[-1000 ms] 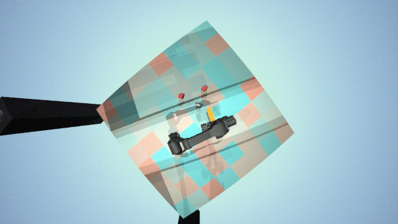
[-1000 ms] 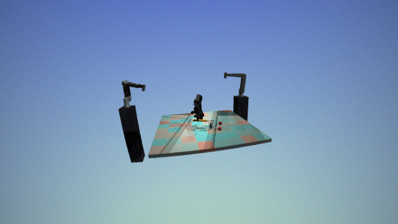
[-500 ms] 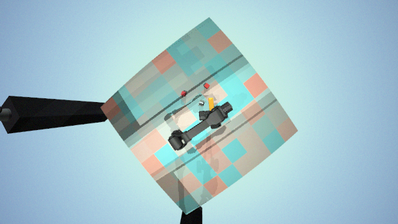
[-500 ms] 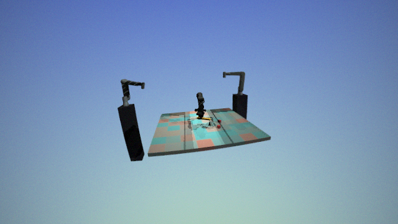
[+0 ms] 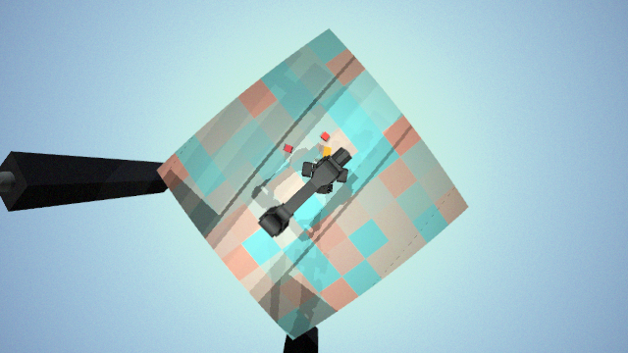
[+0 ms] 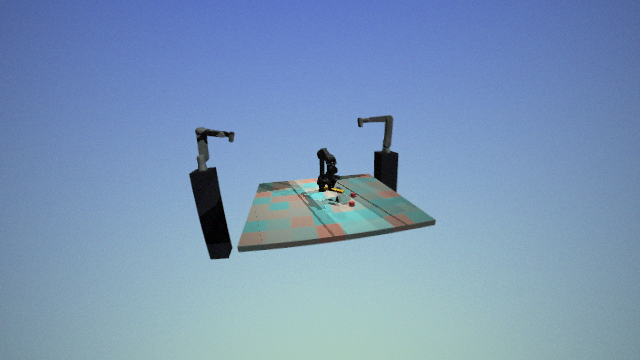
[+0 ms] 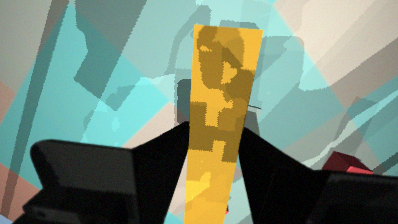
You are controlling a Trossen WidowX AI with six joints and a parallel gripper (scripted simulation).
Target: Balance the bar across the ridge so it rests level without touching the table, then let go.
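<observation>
The yellow bar [image 5: 327, 151] [image 6: 336, 190] [image 7: 220, 90] is held between the two black fingers of my gripper [image 7: 214, 130]. The gripper is shut on it. In the wrist view the bar runs lengthwise between the fingers, its far end beyond the fingertips. In the exterior view the bar is above the table [image 6: 280, 234]. The small grey ridge [image 6: 339, 199] shows just below the bar there. In the wrist view dark grey parts, which look like the ridge [image 7: 183, 97], show on both sides of the bar. Whether bar and ridge touch cannot be told. The arm hides the fingertips in the top view.
Two small red cubes stand near the bar: one red cube [image 5: 325, 136] beyond its end and another red cube [image 5: 288, 148] further left. They also show in the exterior view. A red block [image 7: 345, 162] shows by the right finger. Two dark pedestals with arms stand outside the table.
</observation>
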